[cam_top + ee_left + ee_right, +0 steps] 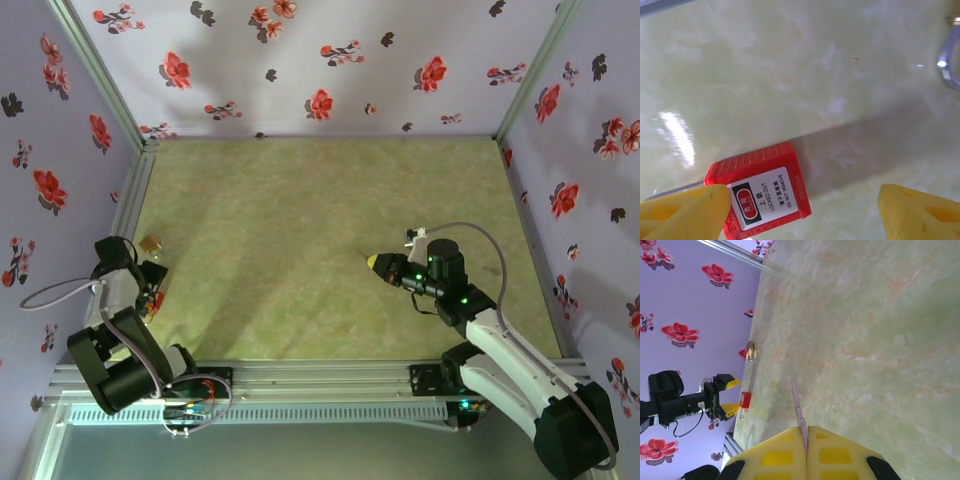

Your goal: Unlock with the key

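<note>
Left wrist view is showing a padlock (pixel 765 192) lying flat on the table (pixel 790 75), its red labelled body sitting between the yellow fingers of the left hand (pixel 801 202). That hand is standing released: one finger (pixel 685 212) is overlapping the body's edge, while the other is sitting well apart from it. Another padlock (pixel 951 60) is showing its silver shackle at the upper right edge. In the top external view the right hand (pixel 375 262) is pointing left over the table's right half, clenched, its yellow tips pressing together.
</note>
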### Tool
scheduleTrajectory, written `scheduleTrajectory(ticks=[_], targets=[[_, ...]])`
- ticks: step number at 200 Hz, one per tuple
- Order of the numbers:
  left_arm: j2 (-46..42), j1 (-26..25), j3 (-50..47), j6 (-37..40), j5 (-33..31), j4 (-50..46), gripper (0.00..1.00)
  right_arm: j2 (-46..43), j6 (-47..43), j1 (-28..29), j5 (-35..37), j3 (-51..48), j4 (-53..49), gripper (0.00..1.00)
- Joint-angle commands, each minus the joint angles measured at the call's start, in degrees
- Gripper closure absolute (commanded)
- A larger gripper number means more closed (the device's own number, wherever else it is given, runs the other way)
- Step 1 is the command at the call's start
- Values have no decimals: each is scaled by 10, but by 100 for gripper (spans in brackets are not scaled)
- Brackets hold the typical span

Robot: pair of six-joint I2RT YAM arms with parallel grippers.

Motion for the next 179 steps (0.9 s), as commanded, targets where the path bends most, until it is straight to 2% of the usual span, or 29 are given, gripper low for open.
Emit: scheduleTrajectory(ticks=[1,38,83,104,123,141,179], targets=[[20,-25,-36,-26,115,17,22,8,-13,-3,7,14,6,100],[18,-109,-41,-52,131,36,27,17,-7,-2,7,12,19,100],[3,-245,-64,-146,135,93,28,18,-6,-3,12,9,21,100],[-4,-290,-61,-179,135,108,27,16,-5,-3,14,7,19,100],[-24,-304,-53,-192,135,97,26,13,-5,-3,17,5,16,100],[-60,-305,-29,-173,119,46,24,7,-4,-2,18,4,11,100],[-101,-309,38,-47,61,-71,17,-1,-6,-3,23,4,4,100]])
